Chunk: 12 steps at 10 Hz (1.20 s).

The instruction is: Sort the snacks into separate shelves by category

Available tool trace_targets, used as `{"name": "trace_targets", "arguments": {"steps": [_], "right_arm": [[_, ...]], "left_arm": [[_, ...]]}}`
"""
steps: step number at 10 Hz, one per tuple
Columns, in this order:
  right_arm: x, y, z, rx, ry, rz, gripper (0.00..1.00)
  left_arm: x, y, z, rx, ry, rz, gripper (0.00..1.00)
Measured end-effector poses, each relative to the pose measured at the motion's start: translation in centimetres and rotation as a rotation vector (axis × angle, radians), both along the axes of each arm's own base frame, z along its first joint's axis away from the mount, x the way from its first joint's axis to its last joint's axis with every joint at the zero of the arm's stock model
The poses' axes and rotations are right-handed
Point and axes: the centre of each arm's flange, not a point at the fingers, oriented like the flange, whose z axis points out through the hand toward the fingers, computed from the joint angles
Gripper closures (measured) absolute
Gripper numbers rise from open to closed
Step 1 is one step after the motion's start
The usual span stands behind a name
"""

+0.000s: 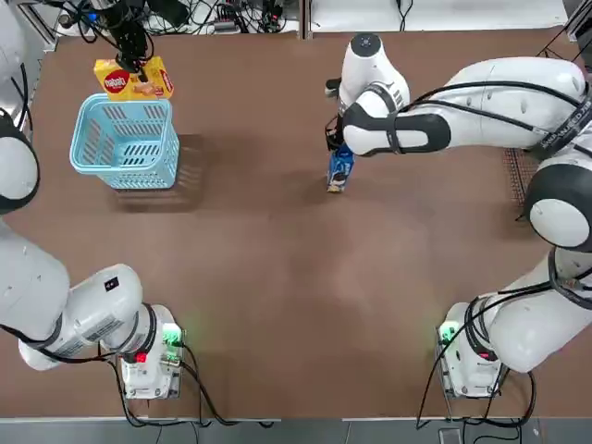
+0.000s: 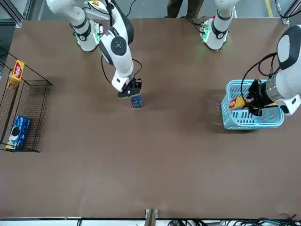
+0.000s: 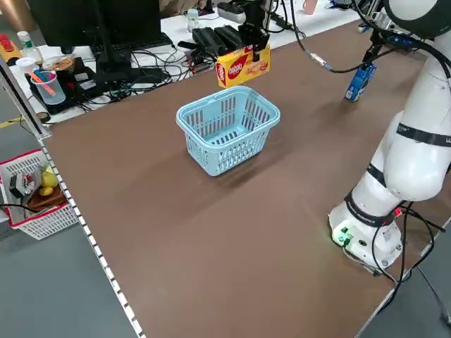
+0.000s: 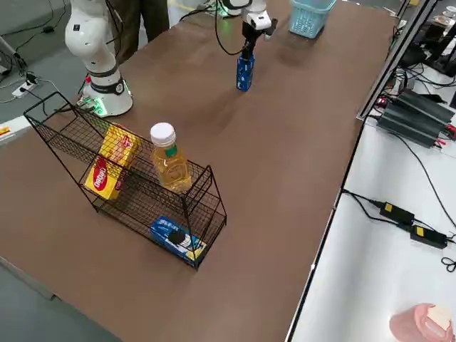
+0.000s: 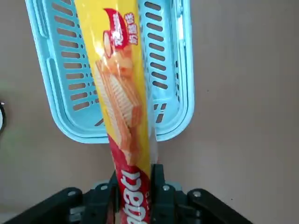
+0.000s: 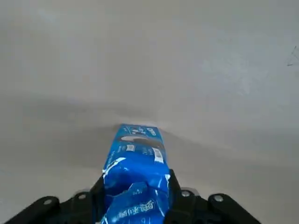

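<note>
Blue cookie pack [image 6: 136, 172] stands under R gripper [image 6: 135, 198], long axis near upright, lower end on the worktop [image 1: 277, 277]; its upper end is hidden btwn the fingers, which are closing on it; it's below the gripper, over the worktop's far half, right of ctr; L gripper [image 5: 135, 198] grips yellow wafer pack [image 5: 124, 93] by one end, beside light-blue basket [image 1: 127, 143], near far-left corner.

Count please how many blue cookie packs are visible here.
2. One blue cookie pack lies in the black wire rack; the other is between the right end effector's fingers, at the table's far side.
</note>
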Motion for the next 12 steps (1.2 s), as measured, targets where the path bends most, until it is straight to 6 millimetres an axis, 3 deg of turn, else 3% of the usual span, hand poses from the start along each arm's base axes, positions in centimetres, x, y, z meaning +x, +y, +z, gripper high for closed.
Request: {"name": "trace_targets", "arguments": {"steps": [3,4,8,12], "right_arm": [[3.1,-4.6,2.5,-0.138,0.123,0.175,0.53],[3.9,-6.4,3.2,-0.174,0.169,0.258,0.53],[7.4,-15.7,4.7,-0.329,0.347,0.558,0.53],[9.4,-23.5,5.0,-0.480,0.495,0.760,0.57]], "left_arm": [[0.2,-0.2,0.7,-0.001,-0.014,-0.002,0.71],[0.3,-1.3,1.2,-0.004,-0.024,-0.010,0.71],[0.5,-16.0,0.5,-0.007,-0.011,0.006,0.71],[0.7,-27.8,-3.9,-0.003,-0.056,0.012,0.71]]}}
